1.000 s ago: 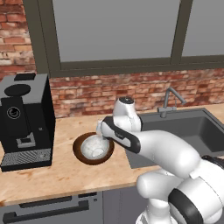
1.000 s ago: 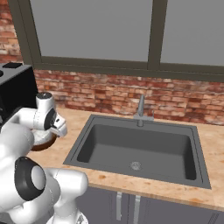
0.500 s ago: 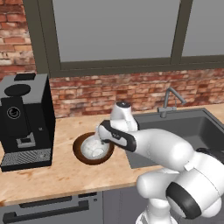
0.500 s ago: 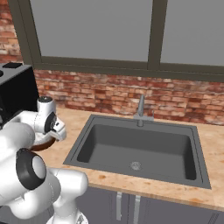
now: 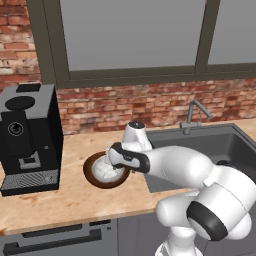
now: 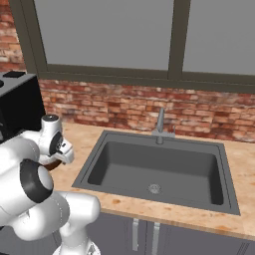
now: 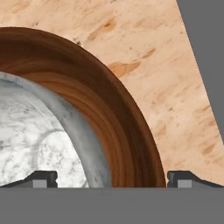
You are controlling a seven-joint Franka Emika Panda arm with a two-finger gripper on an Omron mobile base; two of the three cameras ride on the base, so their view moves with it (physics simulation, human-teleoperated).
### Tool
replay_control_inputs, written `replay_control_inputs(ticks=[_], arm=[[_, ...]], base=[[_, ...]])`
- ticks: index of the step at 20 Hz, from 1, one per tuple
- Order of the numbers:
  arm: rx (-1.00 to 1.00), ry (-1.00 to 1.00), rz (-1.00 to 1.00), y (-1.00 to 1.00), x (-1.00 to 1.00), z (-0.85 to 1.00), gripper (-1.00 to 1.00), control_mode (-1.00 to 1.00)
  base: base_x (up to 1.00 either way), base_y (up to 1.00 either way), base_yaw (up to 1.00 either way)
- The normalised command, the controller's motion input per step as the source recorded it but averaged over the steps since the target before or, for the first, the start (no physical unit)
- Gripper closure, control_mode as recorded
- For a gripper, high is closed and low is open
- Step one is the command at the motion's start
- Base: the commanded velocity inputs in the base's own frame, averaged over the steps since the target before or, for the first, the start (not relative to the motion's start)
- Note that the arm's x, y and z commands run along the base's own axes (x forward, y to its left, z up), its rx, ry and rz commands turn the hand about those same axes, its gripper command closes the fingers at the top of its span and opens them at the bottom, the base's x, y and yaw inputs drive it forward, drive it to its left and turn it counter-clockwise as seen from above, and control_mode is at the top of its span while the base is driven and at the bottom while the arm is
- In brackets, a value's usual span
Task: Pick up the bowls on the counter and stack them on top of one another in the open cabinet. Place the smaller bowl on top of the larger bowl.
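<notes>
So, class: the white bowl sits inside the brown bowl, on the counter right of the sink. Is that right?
Not quite. In the left base view the white bowl sits inside the brown bowl on the counter, but left of the sink.

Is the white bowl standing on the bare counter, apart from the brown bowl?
No, the white bowl sits inside the brown bowl, whose dark rim shows around it on the counter.

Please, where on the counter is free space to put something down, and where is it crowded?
Free: the counter strip in front of the coffee machine and brown bowl; also behind the bowl, toward the brick wall. Crowded: between machine and sink, where the white bowl sits in the brown one under the open gripper.
</notes>
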Motion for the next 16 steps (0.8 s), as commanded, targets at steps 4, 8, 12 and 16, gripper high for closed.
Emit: replay_control_inputs(ticks=[4,8,12,16], arm=[[0.00,0.00,0.00,0.00,0.00,-0.23,-1.00,-1.00],[0.00,0.00,0.00,0.00,0.00,-0.04,1.00,-1.00],[0.00,0.00,0.00,0.00,0.00,0.00,1.00,-1.00],[0.00,0.00,0.00,0.00,0.00,0.00,1.00,-1.00]], base=[[0.00,0.00,0.00],[0.00,0.00,0.00],[0.00,0.00,0.00],[0.00,0.00,0.00]])
